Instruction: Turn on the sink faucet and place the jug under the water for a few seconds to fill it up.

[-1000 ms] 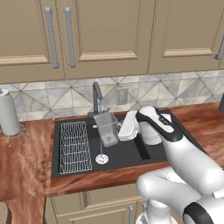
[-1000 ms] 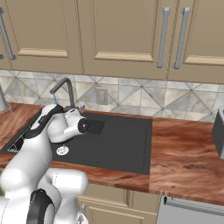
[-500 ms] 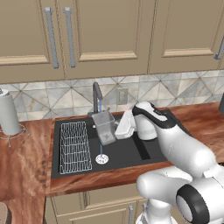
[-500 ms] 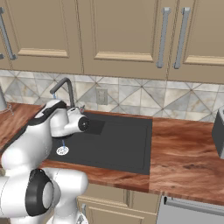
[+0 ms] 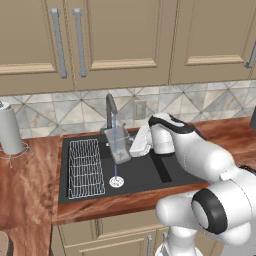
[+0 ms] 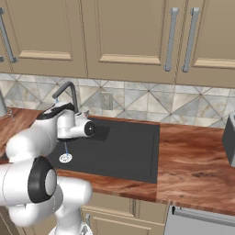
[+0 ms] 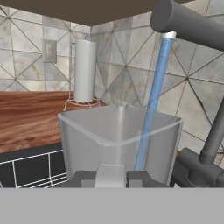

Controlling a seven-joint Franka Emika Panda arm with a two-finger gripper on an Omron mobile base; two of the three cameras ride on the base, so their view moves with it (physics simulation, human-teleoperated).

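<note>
Jug (image 7: 118,146): clear greyish glass, squarish tapered body, thin rim, smooth walls; held up over the left part of the basin, right under the spout.
Jug handle: pale tab between the dark finger tips (image 7: 83,178) at the near side of the body; mostly hidden in the base views.
Claw (image 7: 111,177): clamped together on the jug's handle; in the left base view covered by the white wrist, so fingers hard to make out there.
Water (image 7: 153,100): thin straight light-blue stream, falling from the spout into the open top of the jug, seen through the glass wall; fill level inside the jug impossible to tell.
Water below the jug: blue line visible down to the drain in both base views; whether inside, behind or through the glass cannot be told.
Sink faucet (image 5: 110,111): slim dark grey metal, tall upright pipe with short angled spout; base partly hidden behind the jug.
Sink (image 5: 150,177): matte black rectangular basin, flat drainboard to the right, set into the desk (image 5: 30,175) of reddish polished wood.
Drain (image 5: 116,182): round, silver, on the basin floor near the front.
Wire rack (image 5: 85,167): white grid, lying at the left of the basin.
Paper-towel roll (image 5: 10,131): white cylinder on a wire stand, far left on the desk; cut off at the edge.
Backsplash (image 5: 200,102): grey-beige tiles in triangular pattern.
</note>
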